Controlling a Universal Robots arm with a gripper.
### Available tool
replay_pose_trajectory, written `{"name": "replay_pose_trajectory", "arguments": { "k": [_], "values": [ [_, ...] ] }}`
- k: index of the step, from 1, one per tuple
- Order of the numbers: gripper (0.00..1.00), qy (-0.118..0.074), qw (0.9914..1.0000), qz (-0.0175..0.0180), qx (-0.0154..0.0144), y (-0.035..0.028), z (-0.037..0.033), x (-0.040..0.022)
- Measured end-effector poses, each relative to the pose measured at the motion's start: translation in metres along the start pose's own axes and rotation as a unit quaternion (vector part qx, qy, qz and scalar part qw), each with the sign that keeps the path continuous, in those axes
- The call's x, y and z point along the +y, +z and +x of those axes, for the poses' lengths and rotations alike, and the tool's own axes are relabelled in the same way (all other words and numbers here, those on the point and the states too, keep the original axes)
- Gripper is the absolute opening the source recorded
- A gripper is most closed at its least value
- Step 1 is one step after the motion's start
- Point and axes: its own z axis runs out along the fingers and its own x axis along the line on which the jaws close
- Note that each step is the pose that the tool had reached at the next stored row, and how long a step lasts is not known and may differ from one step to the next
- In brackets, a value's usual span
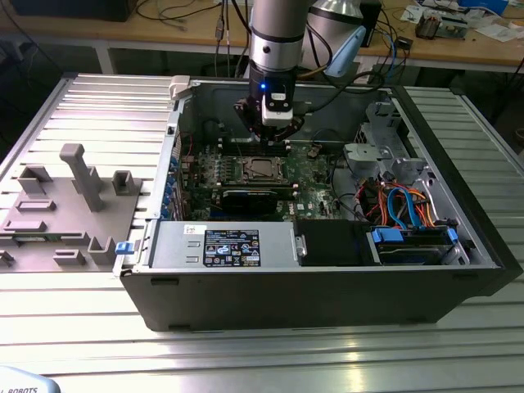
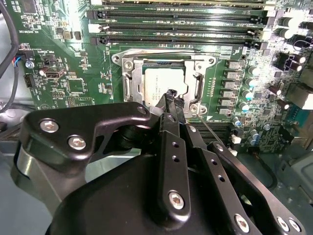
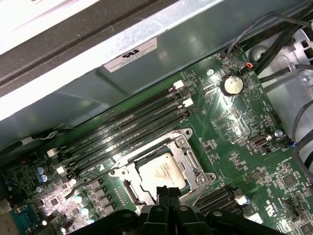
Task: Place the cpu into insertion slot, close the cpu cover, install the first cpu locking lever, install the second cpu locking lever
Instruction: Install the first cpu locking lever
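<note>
Claw (image 2: 172, 96): clenched, tips together at the cpu cover (image 2: 200, 83) edge.
Cpu (image 2: 159, 83): seated in the insertion slot (image 2: 166, 55).
Cover: lay down over the chip.
Locking lever (image 2: 211, 131): stood loose beside the slot; levers judged outstanding.

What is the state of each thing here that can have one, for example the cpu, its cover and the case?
cpu: seated, metal top up.
cpu cover: down, framing the cpu.
locking lever: seems unlatched, standing free beside the cover.
end effector: shut, tips at the cover's edge.
computer case: open, side panel off.
</note>
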Motion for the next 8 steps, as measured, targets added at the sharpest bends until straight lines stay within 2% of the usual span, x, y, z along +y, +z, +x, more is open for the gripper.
{"name": "replay_pose_trajectory", "arguments": {
  "k": [8],
  "values": [
    [0.11, -0.01, 0.99995, 0.0, -0.0002, 0.0, 0.0, 0.0]
  ]
}}
